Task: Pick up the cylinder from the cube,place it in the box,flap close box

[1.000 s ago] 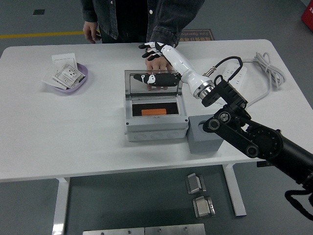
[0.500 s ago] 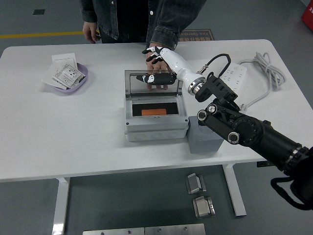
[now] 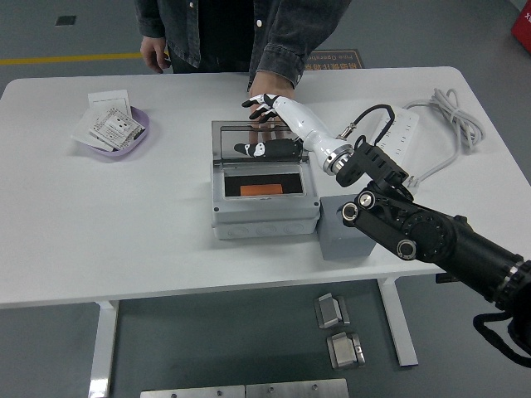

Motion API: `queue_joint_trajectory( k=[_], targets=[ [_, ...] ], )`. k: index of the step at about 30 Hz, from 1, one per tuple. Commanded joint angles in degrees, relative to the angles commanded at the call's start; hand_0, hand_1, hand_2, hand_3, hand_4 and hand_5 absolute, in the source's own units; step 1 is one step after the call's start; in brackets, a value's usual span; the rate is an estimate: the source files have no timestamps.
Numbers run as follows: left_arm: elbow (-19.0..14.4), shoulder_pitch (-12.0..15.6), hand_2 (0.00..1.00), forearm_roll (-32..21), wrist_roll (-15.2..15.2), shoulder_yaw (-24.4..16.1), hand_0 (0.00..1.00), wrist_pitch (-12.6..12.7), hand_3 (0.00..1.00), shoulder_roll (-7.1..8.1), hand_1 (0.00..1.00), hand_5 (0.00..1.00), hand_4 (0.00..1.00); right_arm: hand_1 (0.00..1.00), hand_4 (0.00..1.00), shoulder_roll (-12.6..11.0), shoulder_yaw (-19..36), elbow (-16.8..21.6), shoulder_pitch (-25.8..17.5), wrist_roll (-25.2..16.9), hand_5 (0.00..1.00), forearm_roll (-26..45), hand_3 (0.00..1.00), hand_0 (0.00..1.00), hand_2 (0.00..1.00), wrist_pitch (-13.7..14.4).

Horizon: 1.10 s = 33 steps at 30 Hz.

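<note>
A grey box (image 3: pixel 265 211) stands mid-table with its clear lid (image 3: pixel 236 141) raised upright at the back. Inside lies the orange cylinder (image 3: pixel 260 190). Against the box's right side stands the grey cube (image 3: pixel 340 236), with nothing on top of it. My right hand (image 3: pixel 262 104), with a white forearm and black-and-white fingers, reaches over from the right. It sits at the lid's top edge, fingers spread and holding nothing. Its dark thumb is in front of the lid. My left arm is out of the picture.
A person stands at the far side, one hand (image 3: pixel 267 84) resting on the table right behind my right hand. A purple bowl (image 3: pixel 118 131) of paper packets sits at the far left. A white power strip (image 3: pixel 398 128) and coiled cable (image 3: pixel 448 112) lie at the far right.
My right hand has come nearer, from over the person's hand down to the lid's top edge. Its thumb moved lower in front of the lid. The lid still stands upright.
</note>
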<state>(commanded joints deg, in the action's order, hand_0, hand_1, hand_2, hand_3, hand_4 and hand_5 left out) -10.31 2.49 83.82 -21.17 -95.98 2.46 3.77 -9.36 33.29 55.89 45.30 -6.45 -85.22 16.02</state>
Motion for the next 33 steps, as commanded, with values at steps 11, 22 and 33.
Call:
queue_joint_trajectory(
  k=[11, 22, 33],
  targets=[
    [0.0, 0.2, 0.61, -0.3, 0.1, 0.0, 0.659, 0.1, 0.685, -0.1, 0.681, 0.322, 0.696, 0.625, 0.919, -5.3, -1.5, 9.7, -5.0, 0.5, 0.437, 0.0, 0.767, 0.744, 0.672, 0.5],
    [0.0, 0.4, 0.611, -0.5, 0.3, 0.0, 0.659, 0.1, 0.685, -0.28, 0.681, 0.324, 0.696, 0.625, 0.919, -9.6, -0.8, 18.5, -10.4, 0.9, 0.444, 0.0, 0.766, 0.743, 0.672, 1.2],
    [0.0, 0.6, 0.61, -0.3, 0.3, -0.3, 0.659, 0.1, 0.685, -0.41, 0.681, 0.325, 0.696, 0.625, 0.919, -10.2, 0.8, 20.0, -13.7, 0.5, 0.449, 0.4, 0.764, 0.743, 0.672, 1.4]
  ],
)
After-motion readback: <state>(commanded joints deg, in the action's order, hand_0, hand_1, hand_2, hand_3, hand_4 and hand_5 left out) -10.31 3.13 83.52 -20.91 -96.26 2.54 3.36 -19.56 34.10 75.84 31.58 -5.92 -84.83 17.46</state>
